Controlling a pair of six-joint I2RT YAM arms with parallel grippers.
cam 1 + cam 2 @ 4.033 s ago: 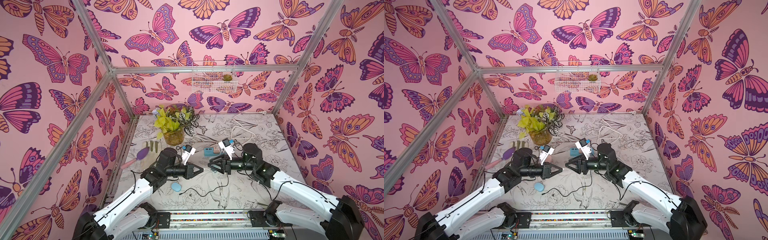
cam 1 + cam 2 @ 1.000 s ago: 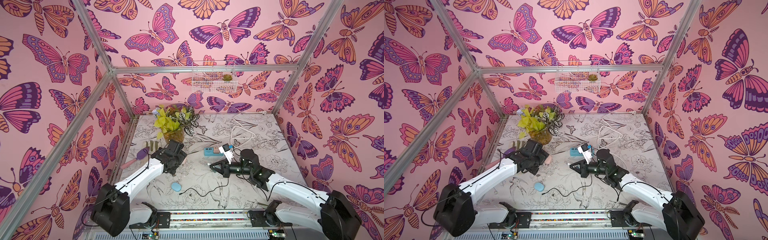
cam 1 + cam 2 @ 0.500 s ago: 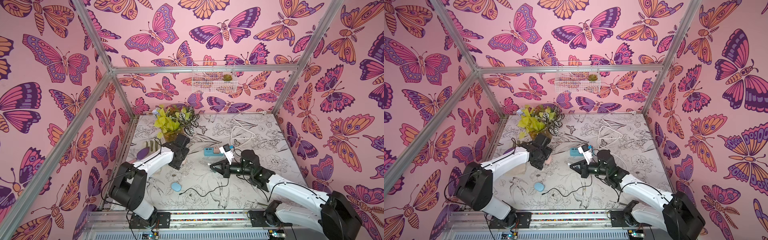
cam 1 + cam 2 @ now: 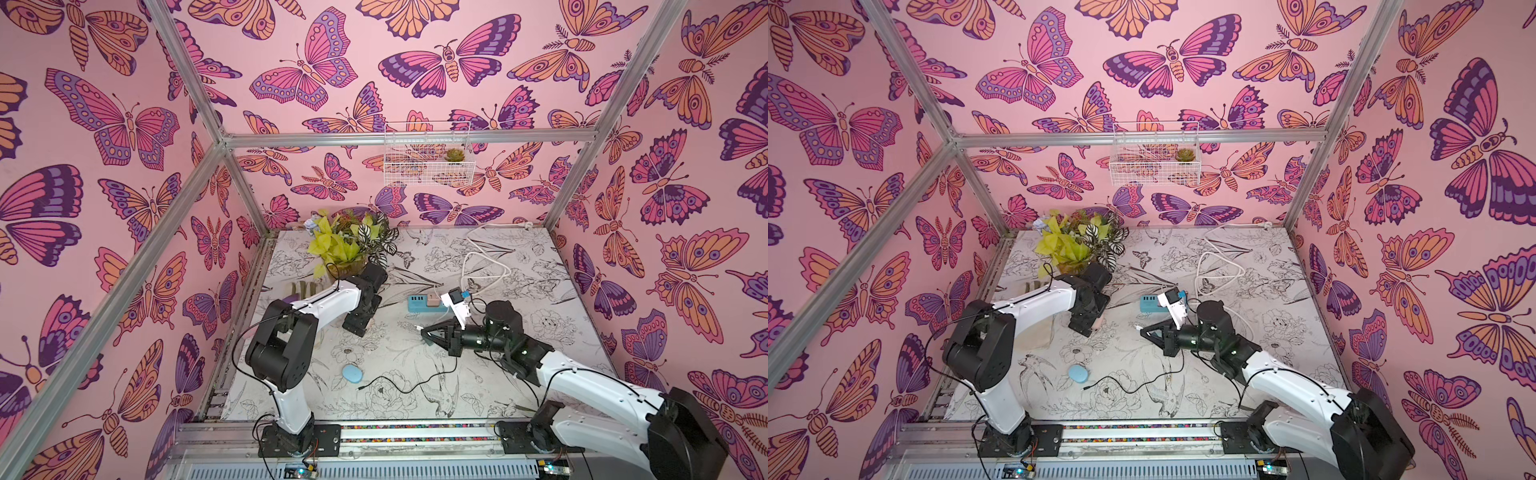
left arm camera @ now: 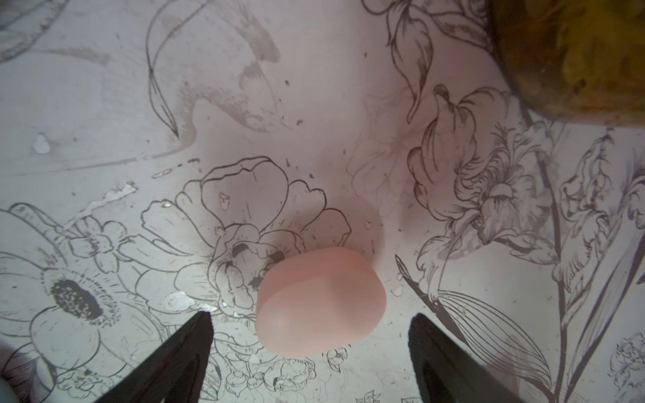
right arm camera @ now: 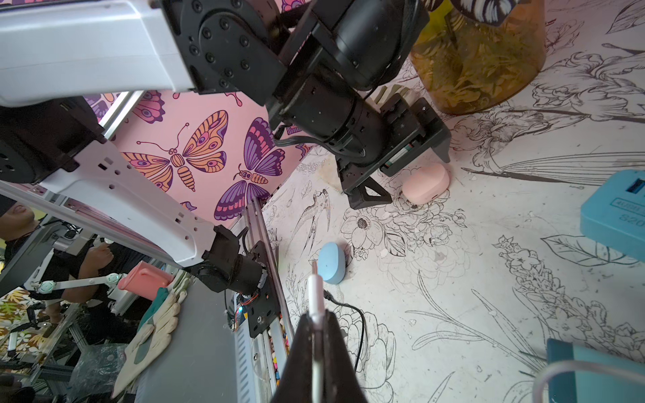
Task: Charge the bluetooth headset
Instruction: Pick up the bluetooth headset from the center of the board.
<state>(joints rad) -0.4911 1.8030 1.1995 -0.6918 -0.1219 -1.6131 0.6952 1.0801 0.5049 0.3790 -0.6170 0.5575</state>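
Nearest the front rail, a pale-blue oval plastic case (image 4: 352, 372) and a thin black loose cable (image 4: 399, 384) are lying on the flower-printed surface (image 4: 540, 299), with bare room around them. Farther in, the right pincer (image 6: 316, 319) is pressing together on a white cable plug (image 6: 315, 289). The left pincer (image 5: 310, 315) is standing spread astride the pink rounded headset case (image 5: 319, 301), touching neither side. Just beyond, an amber glass plant vase (image 4: 347, 268) is crowding it; a blue rectangular charging hub (image 4: 422, 303) is sitting between the 2 arms.
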